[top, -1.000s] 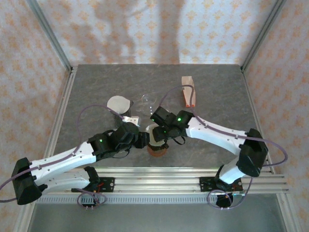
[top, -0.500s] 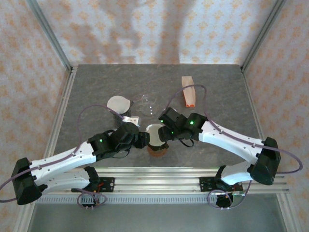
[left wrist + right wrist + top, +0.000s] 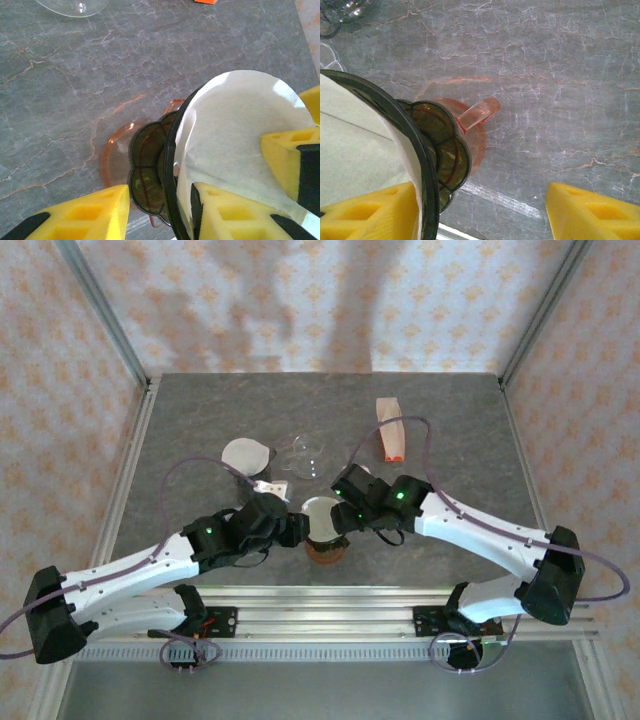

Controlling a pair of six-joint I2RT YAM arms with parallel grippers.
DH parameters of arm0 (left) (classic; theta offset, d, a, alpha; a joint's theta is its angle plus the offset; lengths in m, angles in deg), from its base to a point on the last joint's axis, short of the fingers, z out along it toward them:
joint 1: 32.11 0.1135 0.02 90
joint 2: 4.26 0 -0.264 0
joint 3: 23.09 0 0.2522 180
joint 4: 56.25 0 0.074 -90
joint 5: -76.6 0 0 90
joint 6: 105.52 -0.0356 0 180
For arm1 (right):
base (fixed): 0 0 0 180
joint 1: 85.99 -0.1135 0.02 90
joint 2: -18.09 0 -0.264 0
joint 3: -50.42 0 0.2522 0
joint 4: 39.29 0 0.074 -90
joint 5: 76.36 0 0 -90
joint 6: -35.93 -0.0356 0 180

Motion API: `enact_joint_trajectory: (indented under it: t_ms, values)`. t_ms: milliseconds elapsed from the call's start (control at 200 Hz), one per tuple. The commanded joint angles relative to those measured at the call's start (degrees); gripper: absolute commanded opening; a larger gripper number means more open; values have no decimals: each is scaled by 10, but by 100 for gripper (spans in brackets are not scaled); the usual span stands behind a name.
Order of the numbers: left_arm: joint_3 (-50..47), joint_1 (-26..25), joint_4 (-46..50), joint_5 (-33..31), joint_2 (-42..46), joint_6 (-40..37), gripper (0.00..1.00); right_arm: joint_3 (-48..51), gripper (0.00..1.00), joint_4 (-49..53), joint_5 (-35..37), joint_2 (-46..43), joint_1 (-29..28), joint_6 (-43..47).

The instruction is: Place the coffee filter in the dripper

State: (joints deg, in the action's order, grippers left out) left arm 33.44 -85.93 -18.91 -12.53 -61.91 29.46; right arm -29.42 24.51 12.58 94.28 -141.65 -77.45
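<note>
Sitting inside the dripper (image 3: 150, 175), the coffee filter (image 3: 235, 135) is thin, limp, easily creased paper. The left end effector (image 3: 160, 212) straddles the dripper's rim, one finger against the paper. The right end effector (image 3: 485, 210) straddles the rim with jaws apart; handle the filter only lightly, near its top edge.

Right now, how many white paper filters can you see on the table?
2: one filter inside the dripper between both arms, one flat filter at the far left. More may be hidden.
</note>
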Motion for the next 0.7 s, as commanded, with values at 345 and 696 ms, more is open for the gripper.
enact_joint_trajectory:
  t_ms: [345, 696]
  values:
    - [11, 6, 4, -7, -9, -3, 41, 10, 69, -36, -38, -32, 2, -13]
    - [10, 6, 9, -12, -6, -3, 41, 44, 66, -21, -9, -57, 2, -21]
